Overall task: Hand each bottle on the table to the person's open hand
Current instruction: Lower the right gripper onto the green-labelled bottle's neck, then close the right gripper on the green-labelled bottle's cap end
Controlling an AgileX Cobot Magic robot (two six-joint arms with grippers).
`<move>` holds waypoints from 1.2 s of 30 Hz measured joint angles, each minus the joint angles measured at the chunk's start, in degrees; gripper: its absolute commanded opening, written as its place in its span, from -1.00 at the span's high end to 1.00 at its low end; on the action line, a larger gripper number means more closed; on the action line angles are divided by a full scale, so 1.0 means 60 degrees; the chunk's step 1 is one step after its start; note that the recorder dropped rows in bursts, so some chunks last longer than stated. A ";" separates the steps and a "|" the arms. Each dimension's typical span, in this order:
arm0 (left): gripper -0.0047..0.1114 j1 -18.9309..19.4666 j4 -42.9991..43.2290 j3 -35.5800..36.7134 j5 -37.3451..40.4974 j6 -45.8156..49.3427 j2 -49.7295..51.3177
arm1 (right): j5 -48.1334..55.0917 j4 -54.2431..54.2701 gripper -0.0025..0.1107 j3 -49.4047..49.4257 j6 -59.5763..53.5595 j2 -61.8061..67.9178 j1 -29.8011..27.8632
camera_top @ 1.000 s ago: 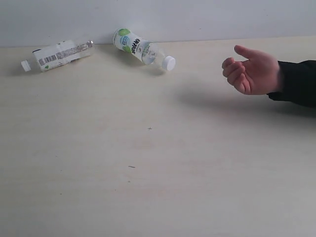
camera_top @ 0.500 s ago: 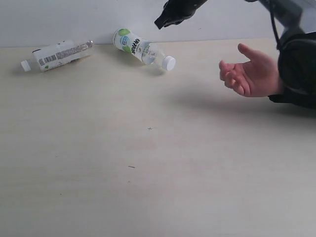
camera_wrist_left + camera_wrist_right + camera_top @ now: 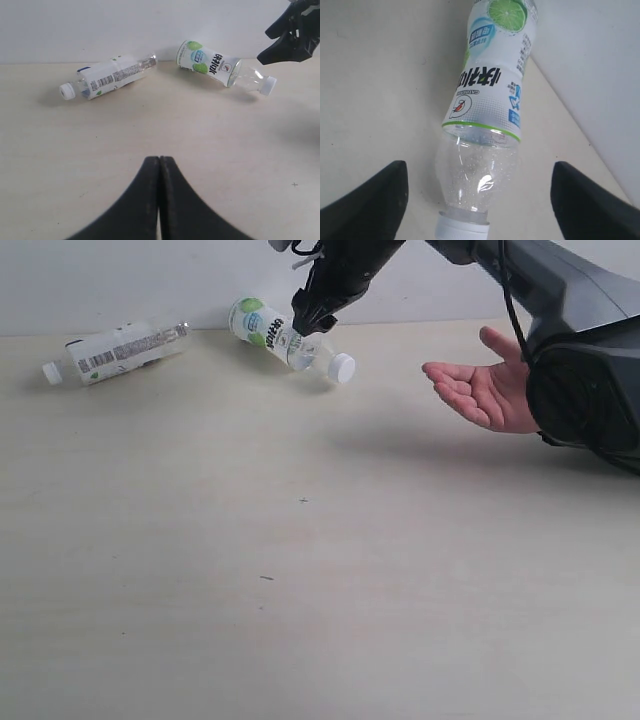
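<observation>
Exterior: right hand (image 3: pixel 305 322) hangs over green-label bottle (image 3: pixel 270 330), which lies on surface (image 3: pixel 300 600) by wall (image 3: pixel 450 280). Barcode bottle (image 3: pixel 115 352) lies far left. Person's open hand (image 3: pixel 478 392) palm up, right side.
Left wrist: left hand (image 3: pixel 159 167) fingers pressed together above surface.
Right wrist: right hand fingers spread wide, flanking green-label bottle's neck, no contact.
</observation>
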 measured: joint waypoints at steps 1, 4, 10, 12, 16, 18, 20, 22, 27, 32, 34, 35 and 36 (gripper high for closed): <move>0.92 0.0000 0.0000 0.0000 0.0000 0.0000 0.0000 | 0.0000 0.0000 -0.37 0.0000 -0.0032 0.0016 0.0000; 0.92 0.0000 0.0000 0.0000 0.0000 0.0000 0.0000 | 0.0000 0.0000 -0.37 -0.0022 -0.0187 0.0142 0.0000; 0.92 0.0000 0.0000 0.0000 0.0000 0.0000 0.0000 | 0.0045 0.0000 -0.37 -0.0022 -0.0245 0.0759 -0.0019; 0.92 0.0000 0.0000 0.0000 0.0000 0.0000 0.0000 | 0.0237 0.0000 -0.37 -0.0022 -0.0204 0.0806 -0.0061; 0.92 0.0000 0.0000 0.0000 0.0000 0.0000 0.0000 | 0.0553 -0.0471 -0.37 -0.0022 0.0179 0.0827 -0.0098; 0.92 0.0000 0.0000 0.0000 0.0000 0.0000 0.0000 | 0.0591 -0.0611 -0.37 -0.0022 0.0295 0.0827 -0.0098; 0.92 0.0000 0.0000 0.0000 0.0000 0.0000 0.0000 | 0.0591 -0.0633 -0.37 -0.0022 0.0348 0.0827 -0.0098; 0.92 0.0000 0.0000 0.0000 0.0000 0.0000 0.0000 | 0.0591 -0.0633 -0.37 -0.0022 0.0348 0.0827 -0.0098; 0.92 0.0000 0.0000 0.0000 0.0000 0.0000 0.0000 | 0.0572 -0.0651 -0.37 -0.0022 0.0540 0.0843 -0.0098; 0.92 0.0000 0.0000 0.0000 0.0000 0.0000 0.0000 | 0.0410 -0.0888 -0.37 -0.0022 0.0628 0.1146 -0.0098; 0.92 0.0000 0.0000 0.0000 0.0000 0.0000 0.0000 | 0.0387 -0.0925 -0.37 -0.0022 0.0628 0.1162 -0.0098; 0.92 0.0000 0.0000 0.0000 0.0000 0.0000 0.0000 | 0.0368 -0.0925 -0.37 -0.0022 0.0628 0.1162 -0.0098; 0.92 0.0000 0.0000 0.0000 0.0000 0.0000 0.0000 | 0.0331 -0.0925 -0.37 -0.0022 0.0628 0.1162 -0.0098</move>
